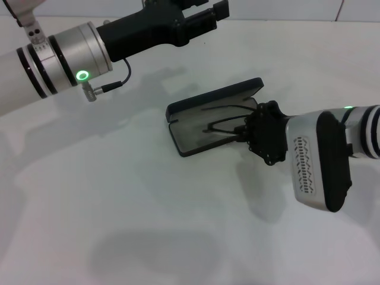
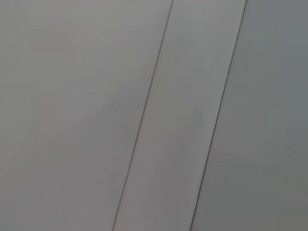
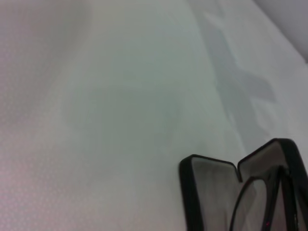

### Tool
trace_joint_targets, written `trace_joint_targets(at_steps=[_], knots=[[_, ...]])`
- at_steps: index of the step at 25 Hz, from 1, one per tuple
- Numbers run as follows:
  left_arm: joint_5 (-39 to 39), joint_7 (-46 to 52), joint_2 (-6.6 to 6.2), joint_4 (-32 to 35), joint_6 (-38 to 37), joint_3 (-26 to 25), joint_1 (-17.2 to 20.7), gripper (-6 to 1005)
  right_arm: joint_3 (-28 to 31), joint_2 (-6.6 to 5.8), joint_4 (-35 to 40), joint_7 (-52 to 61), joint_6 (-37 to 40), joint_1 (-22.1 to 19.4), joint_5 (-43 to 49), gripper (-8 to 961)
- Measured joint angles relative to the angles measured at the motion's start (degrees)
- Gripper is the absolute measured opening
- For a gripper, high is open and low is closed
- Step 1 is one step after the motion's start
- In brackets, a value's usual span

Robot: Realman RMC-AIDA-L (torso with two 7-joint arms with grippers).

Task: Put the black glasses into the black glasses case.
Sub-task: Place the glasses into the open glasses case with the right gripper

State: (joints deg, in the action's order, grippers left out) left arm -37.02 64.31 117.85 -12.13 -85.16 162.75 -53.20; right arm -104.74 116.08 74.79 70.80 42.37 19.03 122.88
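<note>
The black glasses case (image 1: 189,138) lies open at the table's middle, its grey-lined tray toward me and its lid (image 1: 219,97) raised behind. The black glasses (image 1: 224,109) are over the tray, with thin arms running to my right gripper (image 1: 240,127) at the case's right end. The black wrist flange hides the contact point. In the right wrist view, the case (image 3: 211,187) shows with one rim of the glasses (image 3: 239,204) inside it. My left gripper (image 1: 206,18) hangs high at the back, well apart from the case.
A white table (image 1: 119,208) stretches all round the case. The left arm's silver and black forearm (image 1: 65,59) crosses the upper left. The left wrist view shows only pale wall panels (image 2: 144,115).
</note>
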Motion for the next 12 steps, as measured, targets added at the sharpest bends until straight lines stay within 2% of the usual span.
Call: trace_joint_targets(at_steps=[8,12], knots=[[0.0,0.0,-0.13,0.0,0.0,0.0,0.6,643,-1.2,0.04,1.1,-0.4,-0.5,1.2,4.7,102],[0.0,-0.2,-0.15,0.0,0.0,0.0,0.4,644,-2.5,0.05,0.2,-0.2,-3.3,1.9,6.9,102]])
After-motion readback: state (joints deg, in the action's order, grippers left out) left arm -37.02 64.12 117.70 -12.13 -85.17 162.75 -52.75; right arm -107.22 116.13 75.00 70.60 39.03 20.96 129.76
